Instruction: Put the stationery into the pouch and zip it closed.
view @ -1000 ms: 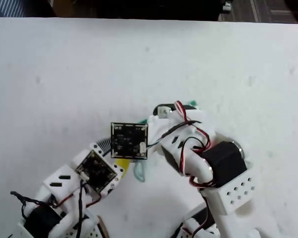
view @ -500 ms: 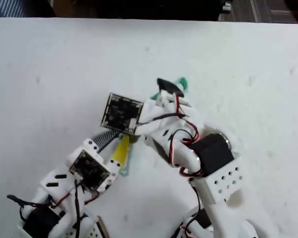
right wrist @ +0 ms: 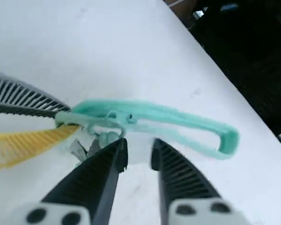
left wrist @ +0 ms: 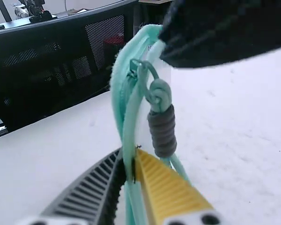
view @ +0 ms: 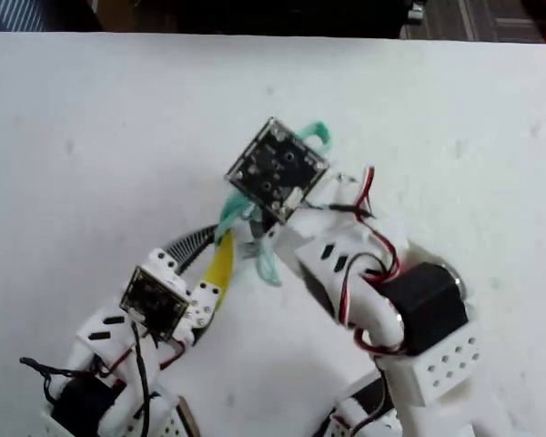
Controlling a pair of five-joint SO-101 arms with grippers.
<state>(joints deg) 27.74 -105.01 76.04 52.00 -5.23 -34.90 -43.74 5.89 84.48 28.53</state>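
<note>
Pouch: mint-green trim and zip tape around a pale, see-through panel. It is being held up on edge at the middle of the white surface, between the two arms, with one green end showing beyond the right arm's wrist camera on the far side.

Left wrist view: the pouch rim is being viewed edge-on. A zip pull is hanging from the rim, made of a knotted green cord running down into a grey ribbed sleeve. A dark blurred shape is overlapping the far end of the rim; what it is cannot be told.

Left pincer: being kept closed on the pouch rim, grey ribbed finger on one side, yellow finger on the other, green tape clamped between them. The same grip is being seen from above.

Right pincer: black ribbed fingers are being held a narrow gap apart, tips just beside the green rim, with white showing through the gap. No hold on the pouch can be made out. The rim's free end is curving round to the right in a closed loop.
</note>
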